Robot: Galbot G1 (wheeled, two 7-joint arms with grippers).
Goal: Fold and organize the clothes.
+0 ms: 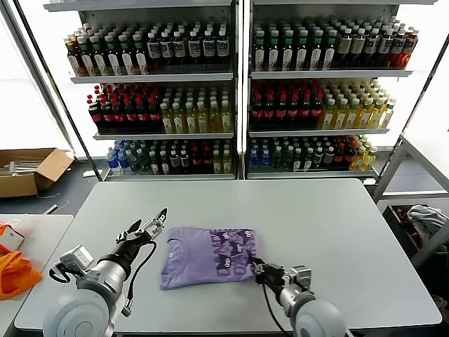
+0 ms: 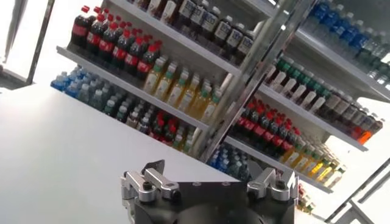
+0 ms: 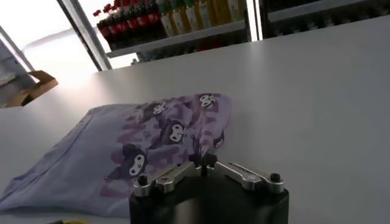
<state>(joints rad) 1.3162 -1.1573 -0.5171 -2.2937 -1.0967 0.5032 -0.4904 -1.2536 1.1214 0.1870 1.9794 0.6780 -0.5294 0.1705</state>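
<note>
- A soft light-purple T-shirt [image 1: 209,265] with dark purple cartoon pictures lies folded on the pale grey surface [image 1: 323,232], close to the robot's edge.
- The right tool [image 1: 257,269] is at the shirt's corner on the right side. Its tips [image 3: 205,159] are pinched together, touching the shirt's edge. I cannot tell if cloth is caught between them.
- The left tool [image 1: 156,222] is lifted, just off the shirt's left side, touching nothing. Its fingers [image 2: 146,184] are spread apart.
- Behind stand tall shelves of drink bottles [image 1: 238,91].
- A brown cardboard box [image 1: 28,170] sits on the floor, far left.
</note>
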